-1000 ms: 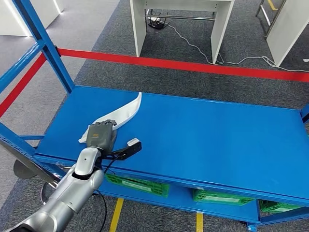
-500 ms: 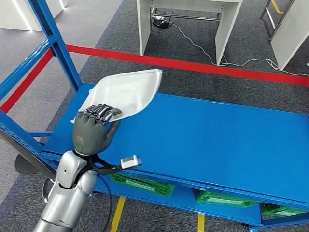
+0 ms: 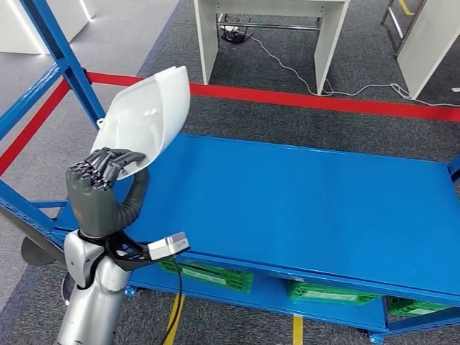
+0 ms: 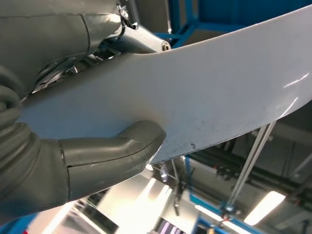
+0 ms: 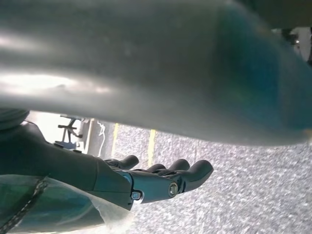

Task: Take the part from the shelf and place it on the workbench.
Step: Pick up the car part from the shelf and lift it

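White part (image 3: 145,115), a smooth, glossy curved plastic shell with a rounded edge, is held up in the air above the left end of the blue metal shelf (image 3: 304,208), tilted. The left hand (image 3: 100,190) grips its lower edge, dark fingers (image 3: 108,162) curled over the rim and thick grey thumb (image 4: 110,158) pressed underneath. The right hand (image 5: 162,180) hangs over speckled grey carpet (image 5: 239,195), fingers slightly curled and close together, holding nothing.
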Available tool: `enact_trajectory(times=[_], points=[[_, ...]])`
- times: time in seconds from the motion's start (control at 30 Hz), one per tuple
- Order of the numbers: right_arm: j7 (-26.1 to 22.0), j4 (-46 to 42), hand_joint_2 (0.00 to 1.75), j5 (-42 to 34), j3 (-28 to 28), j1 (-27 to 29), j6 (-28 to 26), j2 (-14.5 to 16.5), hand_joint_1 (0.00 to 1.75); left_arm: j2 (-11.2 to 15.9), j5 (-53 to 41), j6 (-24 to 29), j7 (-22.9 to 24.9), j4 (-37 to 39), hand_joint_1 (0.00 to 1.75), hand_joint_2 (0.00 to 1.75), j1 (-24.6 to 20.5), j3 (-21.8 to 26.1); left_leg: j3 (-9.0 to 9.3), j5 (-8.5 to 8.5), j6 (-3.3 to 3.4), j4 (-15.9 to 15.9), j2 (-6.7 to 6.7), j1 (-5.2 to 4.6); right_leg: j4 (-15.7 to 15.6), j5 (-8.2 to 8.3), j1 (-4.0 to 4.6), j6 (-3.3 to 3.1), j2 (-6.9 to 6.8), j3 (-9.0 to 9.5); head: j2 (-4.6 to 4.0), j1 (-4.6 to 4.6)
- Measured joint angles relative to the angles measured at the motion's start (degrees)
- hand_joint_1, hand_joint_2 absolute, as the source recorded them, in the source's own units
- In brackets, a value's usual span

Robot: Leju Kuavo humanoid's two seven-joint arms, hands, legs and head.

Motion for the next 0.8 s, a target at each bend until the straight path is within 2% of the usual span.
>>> enact_trajectory(times=[0.03, 0.07, 0.13, 0.17, 0.2, 0.23, 0.3, 0.33, 0.37, 0.4, 0.43, 0.5, 0.53, 0.57, 0.63, 0.67, 0.7, 0.73, 0.8], points=[[-0.01, 0.02, 0.00, 0.47, 0.01, -0.07, -0.07, 0.15, 0.00, 0.09, 1.12, 0.00, 0.08, -0.15, 1.75, 1.75, 0.24, -0.44, 0.95, 0.58, 0.24, -2.18, -0.02, -0.10, 0.03, 0.10, 0.08, 0.23, 0.02, -0.12, 0.00, 0.03], [-0.03, 0.03, 0.00, 0.90, 0.02, -0.12, -0.08, 0.28, 0.00, 0.20, 2.47, 0.00, 0.18, -0.23, 1.75, 1.75, 0.72, -0.72, 1.19, 0.54, 0.41, -2.95, -0.05, -0.20, 0.00, 0.23, 0.12, 0.52, 0.02, -0.25, 0.00, 0.05], [-0.08, 0.04, 0.00, 1.68, 0.04, -0.19, -0.29, 0.48, 0.00, 0.37, 6.00, 0.00, 0.31, -0.28, 1.75, 1.75, 2.19, -0.97, 1.06, 0.93, 0.82, -3.39, 0.01, -0.13, -0.06, 0.33, 0.07, 1.16, -0.03, -0.46, 0.00, 0.05], [-0.12, 0.04, 0.00, 1.98, 0.07, -0.23, -0.64, 0.52, 0.00, 0.43, 8.19, -0.01, 0.26, -0.26, 1.75, 1.75, 3.00, -0.98, 1.00, 1.25, 1.11, -3.64, 0.08, -0.02, 0.26, -0.24, 0.04, 1.45, -0.05, -0.71, 0.00, 0.08], [-0.16, 0.04, 0.00, 2.24, 0.10, -0.27, -1.17, 0.56, 0.00, 0.49, 10.51, -0.01, 0.18, -0.21, 1.75, 1.75, 3.75, -0.98, 0.84, 1.61, 1.45, -3.90, 0.16, 0.11, 1.48, -1.57, 0.03, 1.69, -0.06, -1.27, 0.00, 0.16], [-0.20, 0.04, 0.00, 2.42, 0.13, -0.30, -1.80, 0.58, 0.00, 0.53, 12.85, -0.02, 0.10, -0.15, 1.75, 1.75, 4.49, -0.98, 0.59, 1.95, 1.74, -4.08, 0.26, 0.21, 3.81, -3.57, -0.01, 1.86, -0.08, -2.23, 0.00, 0.24], [-0.23, 0.04, 0.00, 2.68, 0.16, -0.24, -3.15, 0.64, 0.00, 0.72, 16.96, -0.02, 0.05, 0.04, 1.75, 1.75, 6.15, -0.95, -0.25, 2.48, 2.06, -4.06, 0.34, 0.15, 10.84, -7.99, -0.04, 2.09, -0.09, -4.75, 0.00, 0.35], [-0.23, 0.04, 0.00, 2.81, 0.15, -0.15, -3.86, 0.67, 0.00, 0.82, 18.48, -0.02, 0.05, 0.17, 1.75, 1.75, 7.11, -0.93, -0.74, 2.80, 2.10, -4.03, 0.37, 0.11, 13.69, -9.24, -0.06, 2.19, -0.10, -5.52, 0.00, 0.35], [-0.24, 0.04, 0.00, 2.97, 0.15, -0.05, -4.56, 0.68, 0.00, 0.93, 19.55, -0.02, 0.05, 0.28, 1.75, 1.75, 8.02, -0.92, -1.21, 3.14, 2.07, -4.01, 0.38, 0.09, 14.93, -9.53, -0.06, 2.26, -0.10, -5.51, 0.00, 0.34], [-0.24, 0.04, 0.00, 3.30, 0.15, 0.04, -5.28, 0.69, 0.00, 1.02, 20.02, -0.02, 0.05, 0.36, 1.75, 1.75, 8.85, -0.89, -1.65, 3.48, 1.98, -3.96, 0.36, 0.10, 13.93, -8.73, -0.07, 2.29, -0.11, -4.33, 0.00, 0.36], [-0.21, 0.04, 0.00, 4.26, 0.25, 0.13, -6.33, 0.69, 0.00, 1.04, 19.93, -0.02, 0.05, 0.30, 1.75, 1.75, 9.61, -0.77, -2.05, 3.80, 1.80, -3.89, 0.33, 0.13, 10.62, -7.14, -0.10, 2.27, -0.11, -1.93, 0.00, 0.36], [-0.15, 0.04, 0.00, 7.34, 1.05, 0.24, -8.76, 0.75, 0.00, 1.03, 18.95, -0.02, 0.02, -0.33, 1.75, 1.75, 10.83, -0.14, -2.65, 4.35, 1.23, -3.67, 0.27, 0.11, 2.49, -5.02, -0.05, 2.04, -0.03, 3.38, 0.00, 0.32], [-0.16, 0.04, 0.00, 8.75, 1.63, 0.36, -9.89, 0.81, 0.00, 1.01, 18.55, -0.02, -0.01, -0.76, 1.75, 1.75, 11.31, 0.35, -2.79, 4.62, 0.86, -3.58, 0.28, 0.05, -0.15, -4.54, 0.02, 1.86, 0.07, 5.00, 0.00, 0.28], [-0.24, 0.04, 0.00, 9.34, 2.13, 0.48, -10.65, 0.92, 0.00, 0.99, 18.51, -0.01, -0.03, -1.15, 1.75, 1.75, 11.73, 0.97, -2.87, 4.93, 0.52, -3.52, 0.31, -0.01, -1.17, -4.60, 0.11, 1.64, 0.20, 5.45, 0.00, 0.27], [-0.39, 0.05, 0.00, 8.78, 2.49, 0.80, -11.40, 1.16, 0.00, 0.97, 18.91, -0.01, -0.05, -1.64, 1.75, 1.75, 12.65, 2.27, -2.89, 5.55, -0.09, -3.55, 0.28, -0.02, -1.21, -4.08, 0.17, 1.04, 0.28, 4.89, 0.00, 0.32], [-0.43, 0.05, 0.00, 8.18, 2.48, 0.90, -11.68, 1.32, 0.00, 0.96, 19.17, -0.01, -0.06, -1.88, 1.75, 1.75, 13.22, 2.96, -3.07, 5.23, -0.39, -3.30, 0.21, 0.05, -1.28, -3.76, 0.10, 0.57, 0.14, 4.52, 0.00, 0.33], [-0.43, 0.05, 0.00, 7.63, 2.45, 0.96, -11.85, 1.48, 0.00, 0.94, 19.42, -0.01, -0.06, -2.13, 1.75, 1.75, 13.77, 3.57, -3.44, 3.96, -0.69, -2.38, 0.15, 0.10, -1.37, -3.31, 0.02, 0.07, -0.02, 4.18, 0.00, 0.25], [-0.43, 0.05, 0.00, 7.18, 2.42, 1.00, -11.99, 1.65, 0.00, 0.94, 19.64, -0.01, -0.06, -2.36, 1.75, 1.75, 14.23, 4.12, -4.11, 1.65, -1.01, -0.24, 0.09, 0.17, -1.44, -2.78, -0.08, -0.37, -0.21, 3.80, 0.00, 0.16], [-0.43, 0.04, 0.00, 6.71, 2.37, 1.03, -12.16, 1.86, 0.00, 0.91, 19.82, 0.00, -0.06, -2.64, 1.75, 1.75, 14.84, 4.95, -5.83, -4.18, -1.54, 6.79, 0.08, 0.28, -1.35, -1.78, -0.03, -0.76, -0.45, 2.91, 0.00, 0.01]])
